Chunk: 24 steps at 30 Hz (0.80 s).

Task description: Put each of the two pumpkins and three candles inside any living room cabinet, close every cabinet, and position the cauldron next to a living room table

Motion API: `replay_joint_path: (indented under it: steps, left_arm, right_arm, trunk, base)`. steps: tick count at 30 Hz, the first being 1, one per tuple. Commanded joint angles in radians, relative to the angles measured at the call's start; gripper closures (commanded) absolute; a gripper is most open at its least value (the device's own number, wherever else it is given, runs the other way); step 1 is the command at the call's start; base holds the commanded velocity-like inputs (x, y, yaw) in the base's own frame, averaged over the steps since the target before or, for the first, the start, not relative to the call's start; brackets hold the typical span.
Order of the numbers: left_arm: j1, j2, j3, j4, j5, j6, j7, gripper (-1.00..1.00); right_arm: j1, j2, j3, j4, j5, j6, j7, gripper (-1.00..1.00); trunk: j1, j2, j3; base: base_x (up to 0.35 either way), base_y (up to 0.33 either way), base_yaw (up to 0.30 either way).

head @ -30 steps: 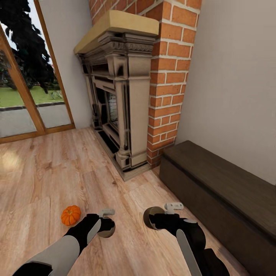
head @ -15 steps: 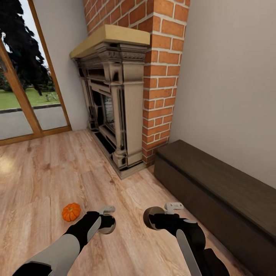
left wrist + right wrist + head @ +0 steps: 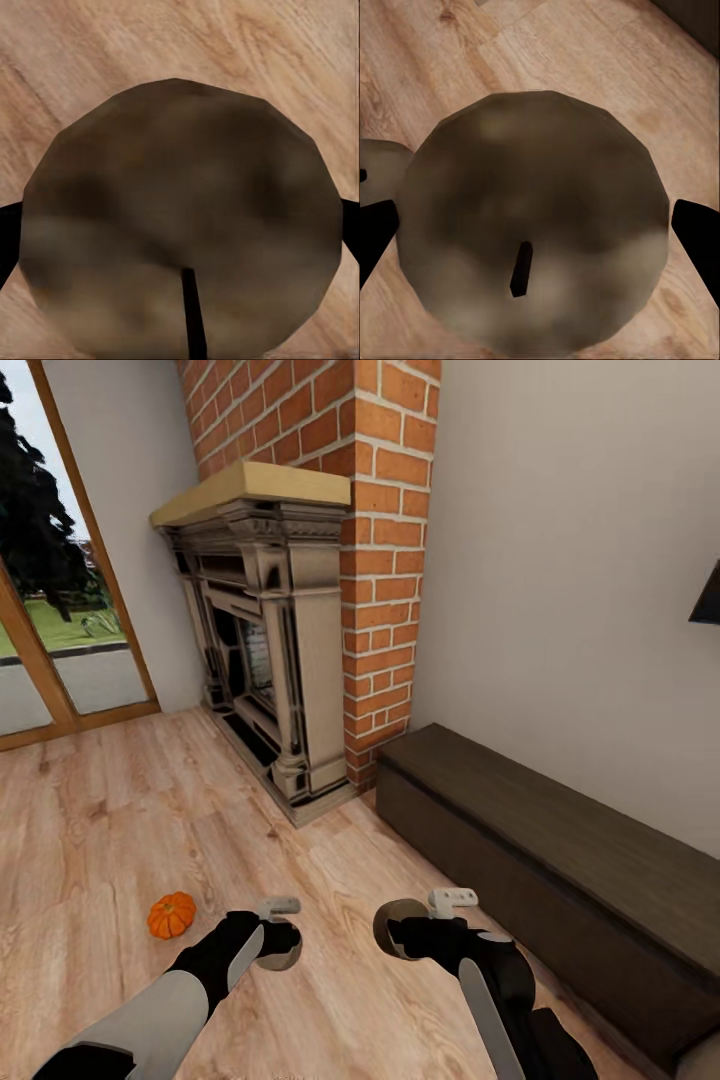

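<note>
Pumpkin (image 3: 172, 915) sits on plank floor lower left, just beside my left gripper (image 3: 279, 941); cabinet (image 3: 560, 880) closed at right. Each pincer holds a candle. I'd turn right to the cabinet with the candles I hold.

A large, blurred, brownish-grey round shape (image 3: 180, 221) covered most of the light wood-plank floor (image 3: 247, 37), a thin dark slit at its near edge; dark slivers flanked it.

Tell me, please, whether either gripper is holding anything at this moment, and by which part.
Yes, both are: the left gripper and right gripper each hold a candle by its sides, over bare floor. The pumpkin lies untouched on the floor.
</note>
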Motion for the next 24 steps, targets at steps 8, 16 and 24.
replay_joint_path:
  steps: [8,16,24]
  left_arm:
    - [0.000,0.001,-0.008,-0.002,0.010,0.005,0.006,1.00]
    - [0.000,0.001,-0.008,-0.002,0.010,0.005,0.006,1.00]
    - [0.000,0.001,-0.008,-0.002,0.010,0.005,0.006,1.00]
  right_arm:
    - [-0.001,0.000,0.002,-0.001,-0.011,0.003,-0.010,1.00]
    - [-0.001,0.000,0.002,-0.001,-0.010,0.003,-0.010,1.00]
    - [-0.001,0.000,0.002,-0.001,-0.010,0.003,-0.010,1.00]
  trunk:
    - [-0.032,0.056,0.035]
    - [-0.062,0.112,0.071]
    - [-0.093,0.168,0.108]
  base:
    - [-0.341,0.000,-0.161]
    - [-0.340,0.000,-0.132]
    - [-0.146,0.000,-0.103]
